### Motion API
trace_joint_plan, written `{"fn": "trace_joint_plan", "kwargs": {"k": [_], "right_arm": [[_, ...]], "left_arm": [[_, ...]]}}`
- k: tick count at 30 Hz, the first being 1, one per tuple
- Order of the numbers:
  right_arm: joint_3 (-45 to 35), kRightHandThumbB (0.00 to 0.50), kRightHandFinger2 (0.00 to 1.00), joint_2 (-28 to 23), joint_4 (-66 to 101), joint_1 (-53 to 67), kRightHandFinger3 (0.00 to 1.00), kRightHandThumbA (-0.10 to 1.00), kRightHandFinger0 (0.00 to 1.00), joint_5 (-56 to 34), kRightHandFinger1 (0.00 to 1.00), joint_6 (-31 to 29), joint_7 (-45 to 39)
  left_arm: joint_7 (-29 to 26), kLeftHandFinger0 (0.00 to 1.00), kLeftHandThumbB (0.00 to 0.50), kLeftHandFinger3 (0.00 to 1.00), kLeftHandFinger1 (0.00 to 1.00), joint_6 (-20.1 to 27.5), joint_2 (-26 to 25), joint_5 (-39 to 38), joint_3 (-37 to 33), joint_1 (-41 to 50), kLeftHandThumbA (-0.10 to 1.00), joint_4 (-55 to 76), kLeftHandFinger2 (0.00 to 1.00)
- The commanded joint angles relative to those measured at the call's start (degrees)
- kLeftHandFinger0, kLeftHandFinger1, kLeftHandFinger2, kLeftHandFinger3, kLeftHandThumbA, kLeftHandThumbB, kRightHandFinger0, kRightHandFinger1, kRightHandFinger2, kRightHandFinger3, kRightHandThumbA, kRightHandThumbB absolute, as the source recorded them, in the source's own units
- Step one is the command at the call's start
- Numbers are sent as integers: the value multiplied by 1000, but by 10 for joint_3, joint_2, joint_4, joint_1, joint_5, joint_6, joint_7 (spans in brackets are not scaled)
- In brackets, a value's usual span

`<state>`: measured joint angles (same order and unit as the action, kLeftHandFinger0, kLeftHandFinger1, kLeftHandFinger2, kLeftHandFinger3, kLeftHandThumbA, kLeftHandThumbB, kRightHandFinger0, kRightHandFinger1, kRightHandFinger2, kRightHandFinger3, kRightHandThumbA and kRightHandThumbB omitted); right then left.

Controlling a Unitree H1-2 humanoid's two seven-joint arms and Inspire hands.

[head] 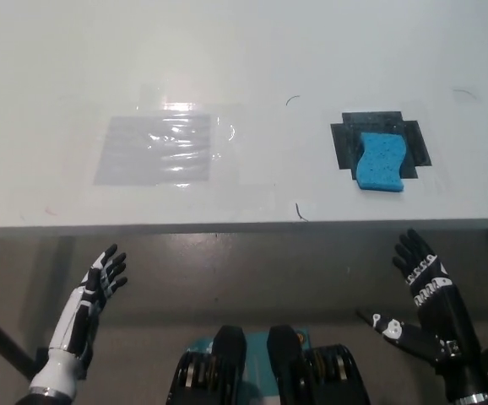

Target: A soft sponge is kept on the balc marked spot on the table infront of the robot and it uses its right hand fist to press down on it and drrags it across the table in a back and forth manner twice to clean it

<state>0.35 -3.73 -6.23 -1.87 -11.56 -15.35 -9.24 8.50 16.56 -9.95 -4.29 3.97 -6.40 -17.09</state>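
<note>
The white table (pixel 75 67) carries a blue sponge (pixel 379 160) on a black patch (pixel 342 143).

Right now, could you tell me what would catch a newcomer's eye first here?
The blue sponge on the black marked spot, right side of the white table. Next, the shiny clear sheet at left. Both open hands hang below the table edge: white left hand, black right hand.

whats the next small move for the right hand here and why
Probably lift the right hand up and forward over the blue sponge, closing it into a fist. It hangs open below the table edge, while the sponge lies untouched on the black marked spot. The left hand rests open, low at the left.
</note>
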Motion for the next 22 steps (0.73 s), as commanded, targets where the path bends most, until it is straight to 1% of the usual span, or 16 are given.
{"fn": "trace_joint_plan", "kwargs": {"k": [1,2,4,6,8,9,14,16,20,22], "right_arm": [[-2,118,1000,-4,-6,-5,1000,1000,1000,-1,1000,2,-7],[-2,117,1000,-4,-8,-6,1000,1000,1000,1,1000,2,-5],[-2,140,1000,-4,-4,-2,1000,1000,1000,3,1000,4,-3],[-1,123,1000,-4,6,2,1000,1000,1000,5,1000,7,-2],[-2,118,1000,-6,6,0,1000,1000,1000,10,1000,5,-1],[-3,103,1000,-6,6,0,1000,1000,1000,13,1000,5,2],[-5,120,1000,-7,9,-1,1000,1000,1000,13,1000,11,3],[-4,85,1000,-8,19,4,1000,1000,1000,18,1000,16,4],[-5,79,1000,-9,17,5,1000,1000,1000,14,1000,14,1],[-5,77,1000,-9,18,6,1000,1000,1000,15,1000,15,2]], "left_arm": [[-1,1000,500,1000,1000,-3,-2,-13,5,-4,1000,27,1000],[1,1000,500,1000,1000,-1,-2,-15,5,-4,1000,26,1000],[2,1000,500,1000,1000,-3,-3,-13,2,-3,1000,28,1000],[-1,1000,500,1000,1000,-4,-2,-9,1,-2,1000,28,1000],[-5,1000,500,1000,1000,-4,-2,-2,0,-2,1000,28,1000],[-7,1000,495,1000,1000,-2,-1,0,0,-2,1000,28,1000],[-12,1000,500,1000,1000,-4,3,4,0,0,1000,27,1000],[-17,1000,500,1000,1000,-6,4,9,0,1,1000,29,1000],[-33,1000,500,1000,1000,-9,9,23,3,-1,1000,30,1000],[-34,1000,500,1000,1000,-1,9,25,3,-1,1000,25,1000]]}}
